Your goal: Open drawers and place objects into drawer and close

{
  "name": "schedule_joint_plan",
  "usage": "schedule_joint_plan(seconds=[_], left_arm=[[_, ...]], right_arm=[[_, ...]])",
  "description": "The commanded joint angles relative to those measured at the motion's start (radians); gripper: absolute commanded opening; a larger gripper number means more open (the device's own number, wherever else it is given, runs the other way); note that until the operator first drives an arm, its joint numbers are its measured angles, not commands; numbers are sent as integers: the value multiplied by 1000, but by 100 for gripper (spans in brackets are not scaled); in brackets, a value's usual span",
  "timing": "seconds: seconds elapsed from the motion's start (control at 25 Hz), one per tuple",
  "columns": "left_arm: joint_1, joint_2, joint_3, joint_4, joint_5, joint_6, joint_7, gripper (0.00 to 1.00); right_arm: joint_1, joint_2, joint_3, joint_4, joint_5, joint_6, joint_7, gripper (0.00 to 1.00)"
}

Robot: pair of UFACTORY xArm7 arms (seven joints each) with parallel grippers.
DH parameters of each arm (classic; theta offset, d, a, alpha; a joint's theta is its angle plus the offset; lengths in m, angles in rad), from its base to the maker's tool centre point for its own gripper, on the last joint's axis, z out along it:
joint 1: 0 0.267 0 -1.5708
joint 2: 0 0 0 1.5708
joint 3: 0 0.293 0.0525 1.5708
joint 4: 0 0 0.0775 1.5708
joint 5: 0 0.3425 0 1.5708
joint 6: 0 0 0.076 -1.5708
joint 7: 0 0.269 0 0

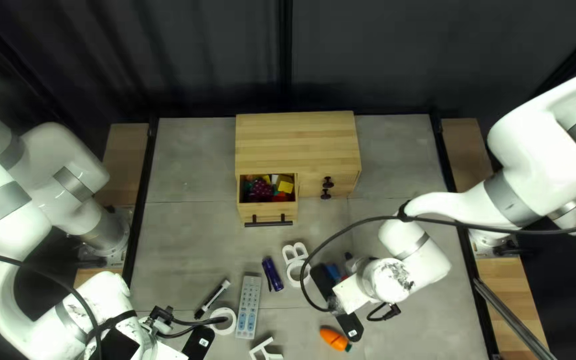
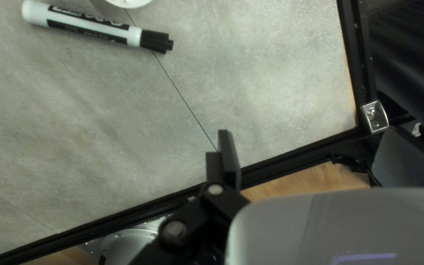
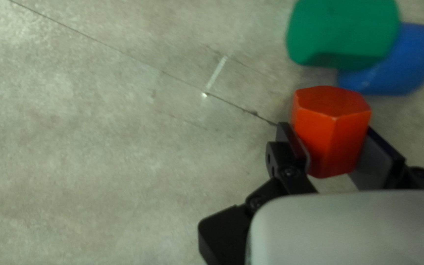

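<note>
My right gripper is low over the right half of the table. In its wrist view, the right gripper is shut on a red hexagonal block, a finger against either side. My left gripper, at the lower left, shows in its wrist view as the left gripper, open and holding nothing. The wooden cabinet has its left drawer pulled out, holding purple grapes, a yellow block and other coloured pieces. Two knobs are on the cabinet's right front.
Beyond the red block lie a green block and a blue block. A marker, white ring, remote, purple pen, white letter B and toy carrot lie on the table.
</note>
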Motion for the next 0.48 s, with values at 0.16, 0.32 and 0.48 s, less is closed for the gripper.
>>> schedule_joint_plan(seconds=[0.16, 0.32, 0.48], left_arm=[[0, 0, 0, 0, 0, 0, 0, 100], [0, 0, 0, 0, 0, 0, 0, 100], [0, 0, 0, 0, 0, 0, 0, 100]], right_arm=[[-32, -21, -74, 176, -177, 136, 101, 3], [-58, -10, -109, 269, -242, 164, 90, 3], [-80, 19, -133, 362, -273, 187, 52, 3]])
